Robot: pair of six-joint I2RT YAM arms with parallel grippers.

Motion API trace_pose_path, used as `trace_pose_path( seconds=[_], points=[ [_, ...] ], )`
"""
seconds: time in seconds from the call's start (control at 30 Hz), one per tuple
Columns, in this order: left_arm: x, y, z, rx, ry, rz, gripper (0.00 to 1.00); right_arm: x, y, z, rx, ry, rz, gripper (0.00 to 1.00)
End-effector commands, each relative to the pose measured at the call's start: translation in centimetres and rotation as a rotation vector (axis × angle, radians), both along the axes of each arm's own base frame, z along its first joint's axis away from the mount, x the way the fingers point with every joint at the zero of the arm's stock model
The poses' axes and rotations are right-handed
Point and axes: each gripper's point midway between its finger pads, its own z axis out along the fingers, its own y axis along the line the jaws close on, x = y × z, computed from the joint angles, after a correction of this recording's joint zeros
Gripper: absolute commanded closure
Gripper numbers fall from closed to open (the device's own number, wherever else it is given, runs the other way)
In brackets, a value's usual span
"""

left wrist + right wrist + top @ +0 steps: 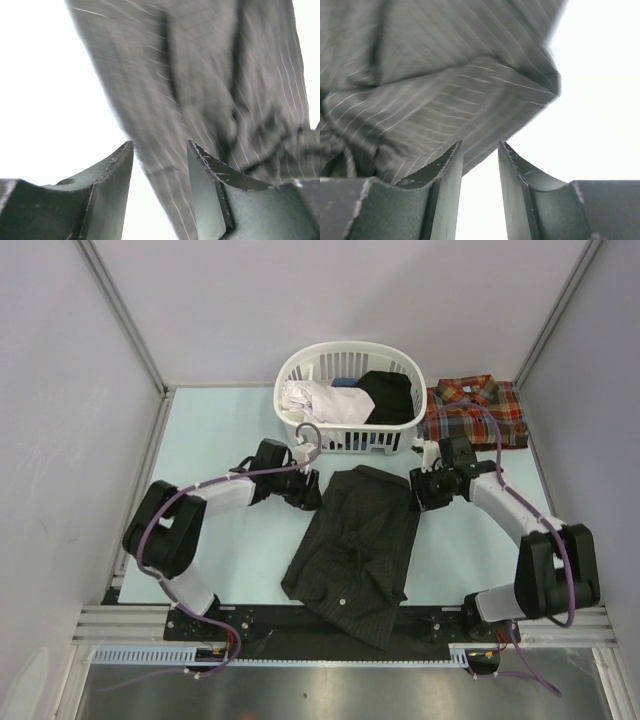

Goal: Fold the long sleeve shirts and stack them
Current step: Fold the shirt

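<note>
The black pinstriped shirt (355, 550) lies rumpled on the surface (220, 430) between the arms, the left hand (307, 489) and right hand (419, 490) at its far corners, each narrowly parted and gripping nothing, while the plaid shirt (475, 412) lies folded far right, beside the basket (300, 365).

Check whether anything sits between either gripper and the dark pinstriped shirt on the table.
Nothing visible does. The left gripper and right gripper sit at the far corners of the pinstriped shirt, striped cloth directly ahead of their open jaws. The laundry basket stands beyond them, not in between.
</note>
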Motion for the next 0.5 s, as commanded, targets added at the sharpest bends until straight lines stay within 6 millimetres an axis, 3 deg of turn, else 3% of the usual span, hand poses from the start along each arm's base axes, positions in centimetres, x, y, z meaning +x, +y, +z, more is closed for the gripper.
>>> trace_pose_path(
  seconds=[0.0,0.1,0.23,0.37,0.47],
  points=[
    [4.2,-0.9,1.6,-0.101,0.033,0.173,0.48,1.5,-2.8,-1.2,0.026,0.143,-0.225,0.59],
    [4.5,-1.5,0.9,-0.122,0.078,0.183,0.48,0.6,-3.8,-2.8,0.079,0.249,-0.313,0.53],
    [4.4,-1.8,-0.6,-0.139,0.138,0.201,0.51,0.8,-2.9,-4.1,0.161,0.292,-0.322,0.53],
    [3.3,-1.3,-2.7,-0.127,0.244,0.246,0.63,2.4,-2.3,-5.6,0.179,0.267,-0.315,0.54],
    [2.6,-0.1,-3.9,-0.132,0.316,0.300,0.80,3.6,-1.1,-6.8,0.198,0.274,-0.287,0.63]
  ],
)
